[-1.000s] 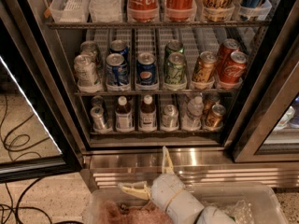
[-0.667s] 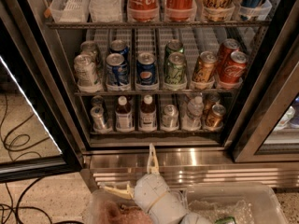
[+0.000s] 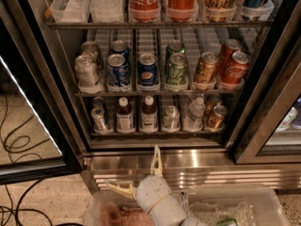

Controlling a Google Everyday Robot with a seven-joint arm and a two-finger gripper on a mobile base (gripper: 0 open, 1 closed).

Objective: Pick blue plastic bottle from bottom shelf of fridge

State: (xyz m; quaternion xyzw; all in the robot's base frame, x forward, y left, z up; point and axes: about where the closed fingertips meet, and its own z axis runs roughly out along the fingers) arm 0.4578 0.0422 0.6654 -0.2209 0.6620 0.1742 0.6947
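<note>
The fridge (image 3: 212, 165) stands open in the camera view. On its bottom shelf (image 3: 157, 134) the blue plastic bottle (image 3: 124, 116) stands upright, second lane from the left, with a white cap and a pale bluish label. The alike brown bottle (image 3: 149, 114) stands just right of it. My gripper (image 3: 138, 175) is low in front of the steel base, below and slightly right of the blue bottle and well apart from it. It is open and empty, with one finger (image 3: 156, 160) pointing up and the other out to the left.
Small cans (image 3: 99, 118) (image 3: 170, 117) (image 3: 216, 117) and a clear water bottle (image 3: 194, 114) share the bottom shelf. Pepsi and Coca-Cola cans (image 3: 147, 71) fill the shelf above. The glass door (image 3: 33, 126) hangs open on the left. Cables (image 3: 14, 145) lie on the floor. A clear bin (image 3: 263, 206) sits below right.
My gripper has shifted a little to the left in front of the steel base and stayed open. Nothing on the shelves has moved.
</note>
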